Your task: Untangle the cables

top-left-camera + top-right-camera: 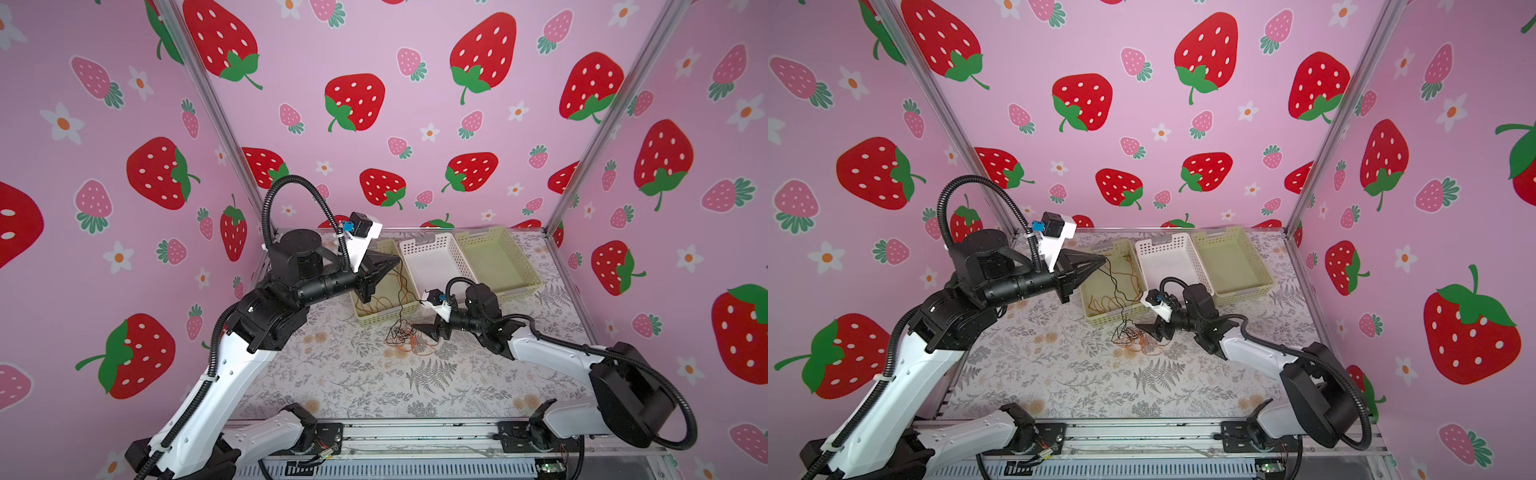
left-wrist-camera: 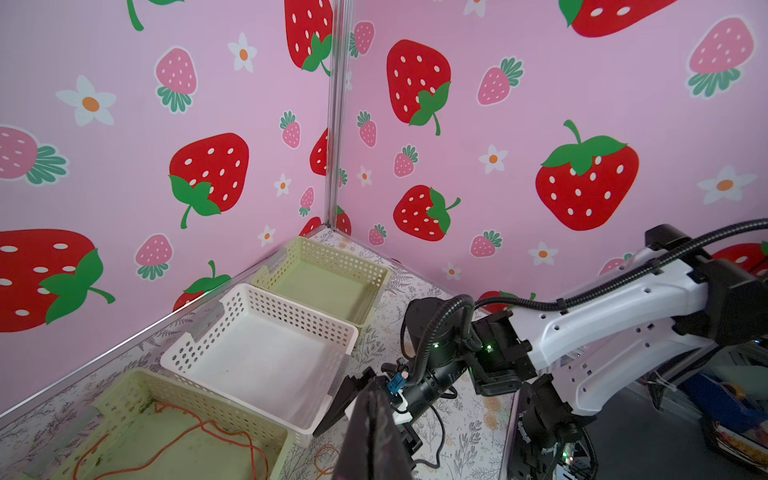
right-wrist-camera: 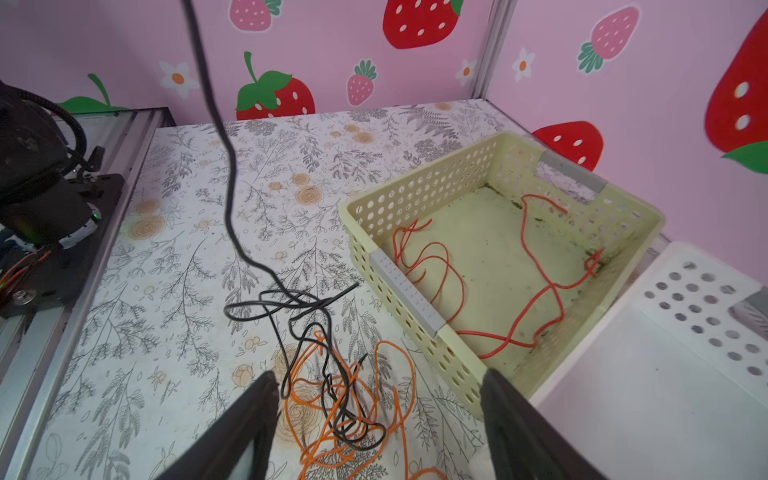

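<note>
left jaws: pressed together, pinching the black cable (image 3: pixel 230 178); held up above the yellowish basket (image 1: pixel 365 320) at the left end of the basket row
black cable: drops from the left jaws, past that basket's front wall, down to the worktop (image 3: pixel 187 249); its lower part is looped into the tangle there
right jaws: spread wide, low over the worktop, with the near part of the tangle between the two fingers; contact with it can't be told
orange cable (image 3: pixel 328 451): loose loops on the worktop just in front of the yellowish basket, wound through the black one
red-orange cable (image 3: pixel 555 291): alone on the floor of the yellowish basket
white basket (image 1: pixel 432 245): middle of the row, right beside the yellowish one
third basket (image 1: pixel 498 237): right end of the row
</note>
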`<move>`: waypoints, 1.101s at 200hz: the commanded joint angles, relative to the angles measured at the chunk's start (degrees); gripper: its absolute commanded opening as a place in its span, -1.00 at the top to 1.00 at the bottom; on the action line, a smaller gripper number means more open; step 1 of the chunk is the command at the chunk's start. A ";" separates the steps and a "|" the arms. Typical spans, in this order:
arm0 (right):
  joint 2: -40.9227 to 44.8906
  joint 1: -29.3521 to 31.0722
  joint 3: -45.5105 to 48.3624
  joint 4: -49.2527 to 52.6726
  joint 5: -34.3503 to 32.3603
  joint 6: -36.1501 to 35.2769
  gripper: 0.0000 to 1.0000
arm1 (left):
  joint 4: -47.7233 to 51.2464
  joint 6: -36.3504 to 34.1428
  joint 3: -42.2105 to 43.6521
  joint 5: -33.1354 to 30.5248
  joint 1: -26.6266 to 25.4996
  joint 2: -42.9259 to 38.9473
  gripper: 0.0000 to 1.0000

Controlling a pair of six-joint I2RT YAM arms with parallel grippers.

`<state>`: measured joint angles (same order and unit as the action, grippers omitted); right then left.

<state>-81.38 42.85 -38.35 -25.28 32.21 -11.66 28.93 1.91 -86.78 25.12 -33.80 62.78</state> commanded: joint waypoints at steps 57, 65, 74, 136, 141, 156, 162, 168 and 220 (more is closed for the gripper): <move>-11.97 0.44 -9.60 5.83 11.43 -4.42 -0.54 | -5.07 -1.01 -5.41 -1.62 -2.64 1.72 1.00; -12.93 0.40 -10.77 6.41 12.39 -4.42 -0.48 | -5.73 -1.08 -5.41 -2.15 -2.79 1.81 1.00; -14.26 0.40 -12.19 7.47 13.25 -4.59 -0.38 | -6.60 -1.12 -5.49 -2.68 -3.00 1.90 1.00; -19.55 -0.17 -18.38 13.96 16.41 -5.74 0.70 | -9.92 -1.89 -6.38 -8.06 -3.47 1.35 1.00; -19.10 -0.48 -17.75 13.00 16.37 -5.10 0.77 | -10.17 -1.96 -6.46 -8.64 -3.46 1.14 1.00; -17.76 -1.49 -15.57 9.77 16.57 -3.33 0.88 | -10.62 -2.41 -6.78 -10.36 -3.49 0.59 1.00; -17.33 -1.86 -14.85 8.71 16.38 -2.61 0.93 | -10.73 -2.65 -7.10 -10.72 -3.50 0.42 1.00; -16.93 -2.22 -14.30 8.06 15.99 -2.12 0.96 | -10.82 -2.91 -7.45 -11.32 -3.48 0.27 1.00; -16.98 -2.63 -14.49 13.04 9.90 -1.82 1.00 | -10.91 -6.30 -11.47 -16.94 -3.51 -0.86 1.00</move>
<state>-98.41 40.34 -52.99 -16.88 45.47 -13.19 22.39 -1.32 -93.10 11.99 -37.04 64.12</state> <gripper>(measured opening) 0.038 0.042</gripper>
